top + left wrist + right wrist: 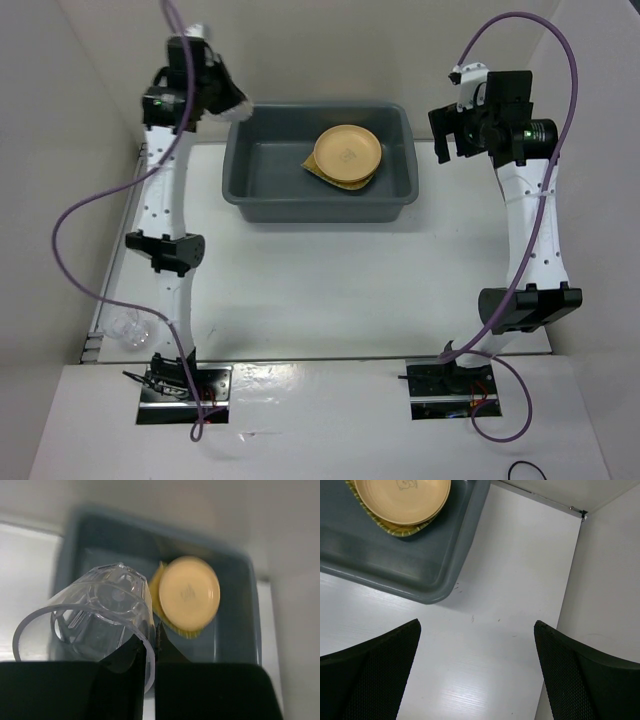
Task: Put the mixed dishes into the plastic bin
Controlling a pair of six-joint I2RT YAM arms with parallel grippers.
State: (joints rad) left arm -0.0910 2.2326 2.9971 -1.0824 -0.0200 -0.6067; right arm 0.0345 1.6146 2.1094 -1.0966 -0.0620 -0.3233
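- Pinching small clear cup (95, 620) in left gripper (150, 652): cup wall clamped betw. the two black fingers (120, 690), rim end nearest the wrist cam.
- Cup tipped over on its side, mouth twd lower left of wrist view, faceted base pointing away twd the bin.
- In top view, held up high at back-left corner of large dark grey rectangular plastic bin (300, 208); cup itself hard to make out from there.
- Inside bin, right of centre: round yellow-orange plate (347, 150) face up, resting on woven bamboo-slat tray (311, 168), w/ tray edge poking out at left & near side.
- Can't tell whether a 2nd plate sits under the top one.
- Right gripper (447, 135) raised just beside bin's right end, outside it.
- Its fingers spread wide apart, bare white table (510, 580) showing betw. them.
- Bin corner, plate & tray edge at top left of right wrist view.
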